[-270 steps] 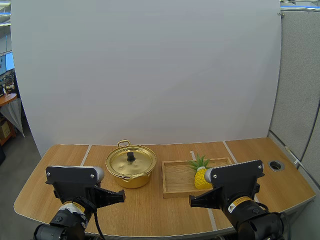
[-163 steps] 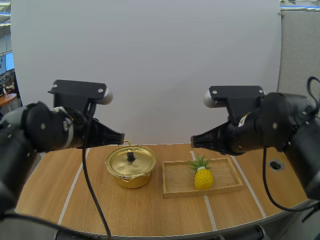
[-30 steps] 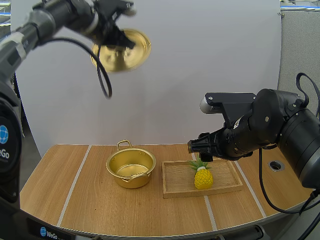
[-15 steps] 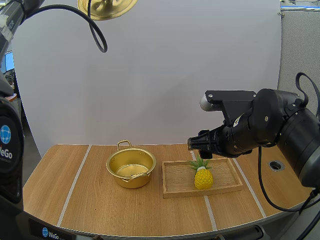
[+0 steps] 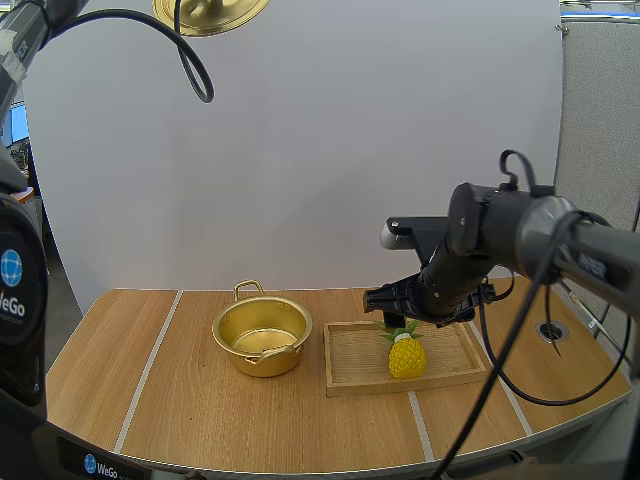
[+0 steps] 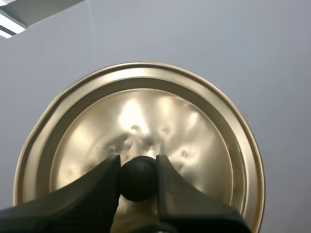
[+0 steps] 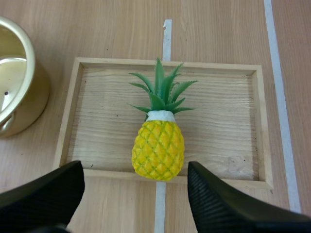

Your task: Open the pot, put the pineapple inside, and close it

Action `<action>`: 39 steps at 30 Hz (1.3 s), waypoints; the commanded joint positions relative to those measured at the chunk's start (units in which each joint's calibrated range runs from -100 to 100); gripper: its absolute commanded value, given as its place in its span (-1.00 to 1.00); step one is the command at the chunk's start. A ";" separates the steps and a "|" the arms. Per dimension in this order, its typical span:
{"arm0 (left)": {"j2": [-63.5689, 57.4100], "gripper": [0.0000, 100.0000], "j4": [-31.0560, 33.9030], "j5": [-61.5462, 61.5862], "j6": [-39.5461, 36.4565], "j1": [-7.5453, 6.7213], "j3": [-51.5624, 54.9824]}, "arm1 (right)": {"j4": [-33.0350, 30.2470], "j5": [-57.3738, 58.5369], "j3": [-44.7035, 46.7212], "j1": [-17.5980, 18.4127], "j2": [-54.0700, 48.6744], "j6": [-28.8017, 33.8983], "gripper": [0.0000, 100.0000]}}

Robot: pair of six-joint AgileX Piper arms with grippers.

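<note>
Gold pot (image 5: 262, 335) open, upright; lid (image 5: 225, 12) held up high; yellow pineapple (image 5: 405, 355) lying in wood tray (image 5: 355, 358).

Bright, even light from overhead in every view. In the high view, only faint, soft shadows under the pot (image 5: 255, 362) and along the wooden tray (image 5: 400, 384) on the worktop (image 5: 140, 390), with a warm sheen inside the pot. Bowed along the near worktop edge, lower part of the frame. Broad, smeared glare on the lid (image 6: 194, 145) around its knob (image 6: 138, 178), the left pincer (image 6: 138, 164) nearly black against it. Gentle shine on the pineapple (image 7: 158, 150), a small shadow under its leaves.
</note>
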 commanded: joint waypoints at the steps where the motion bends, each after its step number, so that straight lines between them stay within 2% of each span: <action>1: -0.01 -1.00 -0.23 -1.97 -0.68 0.14 -0.42 | 0.20 -2.46 -0.63 -0.27 1.85 0.21 1.00; 17: -0.01 -1.00 -0.23 -1.97 -0.68 0.14 -0.42 | -0.04 -10.30 -0.63 -0.27 11.58 0.31 1.00; 39: -0.01 -1.00 -0.23 -1.97 -0.68 0.14 -0.42 | -0.90 -14.61 -0.63 -0.27 22.26 0.31 1.00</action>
